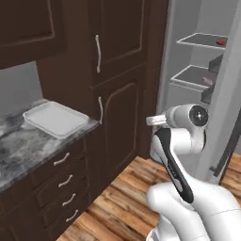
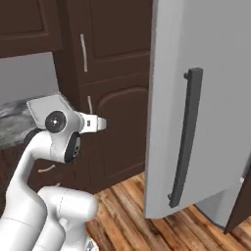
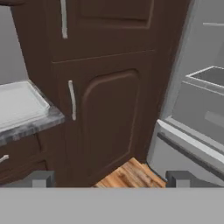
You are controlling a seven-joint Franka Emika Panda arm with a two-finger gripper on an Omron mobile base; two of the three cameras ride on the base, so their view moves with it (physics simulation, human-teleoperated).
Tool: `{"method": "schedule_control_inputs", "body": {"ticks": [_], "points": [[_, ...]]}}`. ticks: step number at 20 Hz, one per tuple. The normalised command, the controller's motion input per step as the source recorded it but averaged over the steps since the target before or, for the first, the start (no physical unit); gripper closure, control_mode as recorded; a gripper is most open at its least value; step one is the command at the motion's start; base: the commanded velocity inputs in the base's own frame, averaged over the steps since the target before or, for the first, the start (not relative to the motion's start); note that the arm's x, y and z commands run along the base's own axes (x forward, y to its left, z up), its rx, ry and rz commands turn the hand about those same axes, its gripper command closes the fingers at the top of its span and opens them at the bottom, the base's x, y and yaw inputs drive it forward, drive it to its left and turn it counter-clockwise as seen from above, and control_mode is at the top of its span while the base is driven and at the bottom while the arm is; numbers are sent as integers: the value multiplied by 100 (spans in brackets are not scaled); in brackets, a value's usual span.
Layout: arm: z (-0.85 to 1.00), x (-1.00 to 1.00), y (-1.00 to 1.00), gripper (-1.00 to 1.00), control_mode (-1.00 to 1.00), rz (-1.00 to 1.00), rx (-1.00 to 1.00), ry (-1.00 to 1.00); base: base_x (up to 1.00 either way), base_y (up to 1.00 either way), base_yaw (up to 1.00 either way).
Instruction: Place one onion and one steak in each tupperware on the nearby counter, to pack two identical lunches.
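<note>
A shallow white tupperware [image 1: 56,118] lies on the marbled counter [image 1: 19,146], near its right end. In the hand view it sits at the left [image 3: 19,105] on the counter's corner [image 3: 41,121]. Inside the open fridge, a small red thing [image 1: 221,42] rests on the upper shelf and a pinkish thing [image 1: 207,81] on the shelf below. Both are too small to name as onion or steak. My gripper [image 3: 111,179] is open and holds nothing. It hangs in the air facing the tall cabinet's lower door, well short of both counter and fridge.
A tall dark brown cabinet [image 1: 117,94] with silver handles stands between the counter and the fridge [image 1: 197,75]. The grey fridge door [image 2: 196,98] with its dark handle [image 2: 184,137] swings out at the right. Drawers [image 1: 61,181] run under the counter. The floor [image 1: 117,197] is wooden.
</note>
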Motion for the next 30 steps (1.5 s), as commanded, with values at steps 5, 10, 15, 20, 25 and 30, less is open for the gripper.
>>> {"method": "schedule_control_inputs", "body": {"ticks": [5, 10, 15, 20, 25, 30], "points": [[0, 0, 0, -100, 100, 0, 0, 0, 0, 44, -62], [0, 0, 0, -100, 100, 0, 0, 0, 0, 86, -58], [0, 0, 0, -100, 100, 0, 0, 0, 0, 99, -52], [0, 0, 0, -100, 100, 0, 0, 0, 0, 60, -47], [0, 0, 0, -100, 100, 0, 0, 0, 8, 64, -42], [0, 0, 0, -100, 100, 0, 0, 0, 32, 78, -28]]}}
